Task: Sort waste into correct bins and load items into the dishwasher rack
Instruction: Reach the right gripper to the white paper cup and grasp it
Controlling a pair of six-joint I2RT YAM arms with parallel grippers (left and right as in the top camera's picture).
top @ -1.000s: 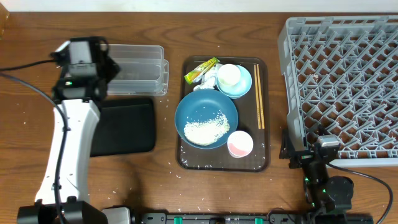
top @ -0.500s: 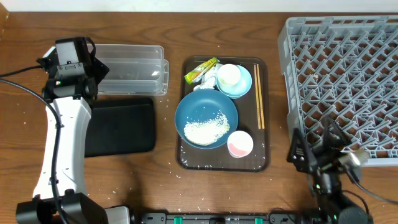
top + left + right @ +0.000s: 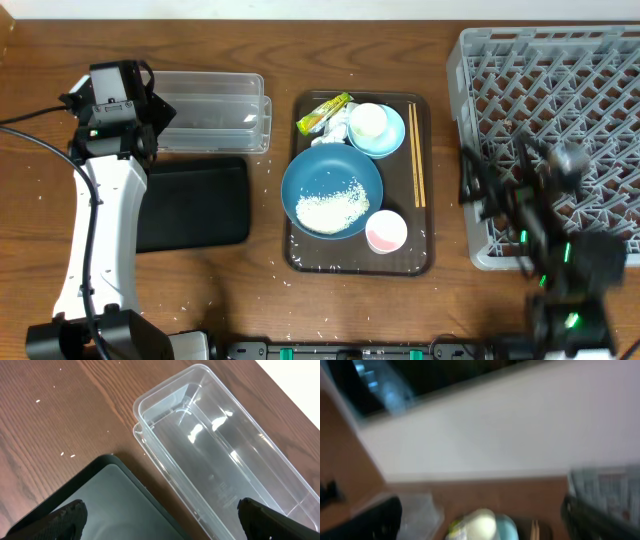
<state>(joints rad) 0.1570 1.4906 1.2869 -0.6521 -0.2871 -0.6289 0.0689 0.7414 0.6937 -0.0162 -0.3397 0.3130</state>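
Note:
A dark blue bowl (image 3: 332, 192) holding white rice (image 3: 330, 207) sits on a brown serving tray (image 3: 300, 252). With it are a light blue bowl (image 3: 390, 138) holding a white cup (image 3: 367, 121), a pink cup (image 3: 386, 232), chopsticks (image 3: 416, 155), a yellow-green wrapper (image 3: 324, 112) and a tissue (image 3: 338, 128). The clear tub (image 3: 215, 112) and black tray (image 3: 195, 203) lie left. The grey rack (image 3: 560, 110) stands right. My left gripper (image 3: 160, 525) is open and empty over the tub's left end. My right gripper (image 3: 481, 527) is open, empty and blurred, raised at the rack's left edge.
Loose rice grains (image 3: 280, 266) lie on the wooden table in front of the serving tray and beside the tub (image 3: 67, 454). The left arm (image 3: 100, 240) stretches along the table's left side. The right arm (image 3: 545, 215) overlaps the rack's front left corner.
My right arm has risen from the table's front edge and swung up toward the rack's left side. My left arm shifted a little left, then held still.

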